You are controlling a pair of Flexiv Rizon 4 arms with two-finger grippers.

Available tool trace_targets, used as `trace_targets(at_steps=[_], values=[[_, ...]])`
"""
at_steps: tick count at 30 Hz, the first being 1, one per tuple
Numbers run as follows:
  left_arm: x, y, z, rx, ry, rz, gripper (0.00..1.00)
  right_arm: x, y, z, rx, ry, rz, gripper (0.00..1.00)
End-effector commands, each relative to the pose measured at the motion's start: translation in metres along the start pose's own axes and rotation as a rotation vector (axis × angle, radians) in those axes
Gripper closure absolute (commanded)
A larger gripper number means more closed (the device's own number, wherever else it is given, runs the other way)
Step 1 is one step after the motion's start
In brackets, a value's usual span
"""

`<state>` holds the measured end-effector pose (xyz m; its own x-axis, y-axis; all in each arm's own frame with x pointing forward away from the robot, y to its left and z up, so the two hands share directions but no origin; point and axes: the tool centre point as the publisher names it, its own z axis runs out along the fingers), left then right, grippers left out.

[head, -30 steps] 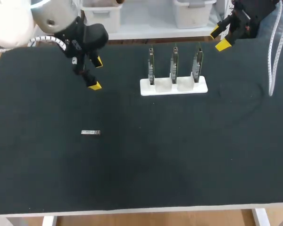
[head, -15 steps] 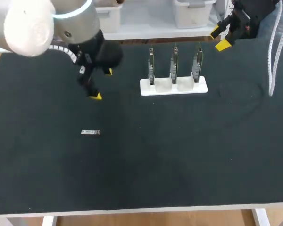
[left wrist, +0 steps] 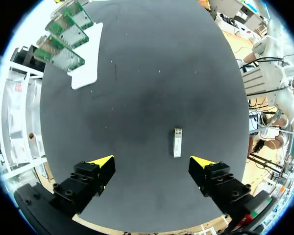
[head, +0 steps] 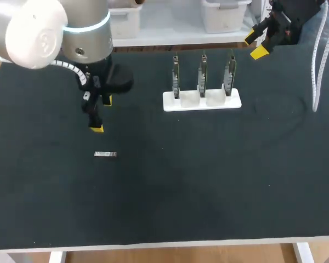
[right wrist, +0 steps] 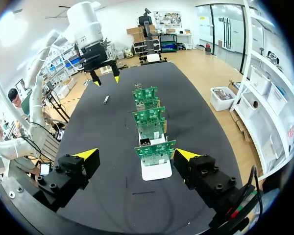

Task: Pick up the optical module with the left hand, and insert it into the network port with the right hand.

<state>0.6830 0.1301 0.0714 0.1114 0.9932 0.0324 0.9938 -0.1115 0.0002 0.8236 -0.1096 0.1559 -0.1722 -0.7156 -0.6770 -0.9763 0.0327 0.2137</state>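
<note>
The optical module (head: 105, 154), a small silver bar, lies flat on the black table (head: 208, 181) at the left. In the left wrist view the optical module (left wrist: 177, 142) lies just ahead of my open left gripper (left wrist: 153, 163), a little toward one finger. From the head view my left gripper (head: 100, 114) hovers above and slightly behind it, empty. A white holder (head: 202, 100) carries three upright green boards with network ports (right wrist: 150, 128). My right gripper (head: 257, 44) stands open at the table's far right edge, with the boards ahead of the right gripper (right wrist: 135, 156) in its own view.
The white holder (left wrist: 86, 70) with its boards stands far ahead of the left gripper. A white cable (head: 318, 60) hangs over the table's far right corner. My left arm (right wrist: 90, 44) shows beyond the boards in the right wrist view.
My left gripper has swung down and toward the front, closing in above the module, and it has turned at the wrist. The right arm and the module have stayed put.
</note>
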Motion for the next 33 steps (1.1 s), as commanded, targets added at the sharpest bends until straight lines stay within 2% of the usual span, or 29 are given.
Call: trace_targets(at_steps=[1,4,7,14,20,27,33], values=[[0.005,-0.007,0.011,-0.018,0.008,0.012,0.0,-0.002,-0.008,-0.002,-0.601,0.003,0.001,0.0],[0.006,-0.013,0.018,-0.024,0.044,0.031,0.0,-0.002,-0.008,-0.002,-0.601,0.003,0.001,0.0],[0.007,-0.019,0.023,-0.023,0.048,0.035,0.0,-0.002,-0.008,-0.002,-0.601,0.003,0.001,0.0],[0.002,-0.034,0.033,-0.008,-0.002,-0.008,0.0,-0.002,-0.008,-0.002,-0.601,0.003,0.001,0.0],[-0.001,-0.043,0.034,-0.008,-0.012,-0.013,0.0,-0.002,-0.008,-0.002,-0.601,0.003,0.001,0.0],[-0.001,-0.048,0.042,-0.007,0.021,-0.008,0.0,-0.002,-0.008,-0.002,-0.601,0.003,0.001,0.0],[0.0,-0.049,0.049,-0.007,0.024,-0.053,0.0,-0.002,-0.008,-0.002,-0.601,0.003,0.001,0.0]])
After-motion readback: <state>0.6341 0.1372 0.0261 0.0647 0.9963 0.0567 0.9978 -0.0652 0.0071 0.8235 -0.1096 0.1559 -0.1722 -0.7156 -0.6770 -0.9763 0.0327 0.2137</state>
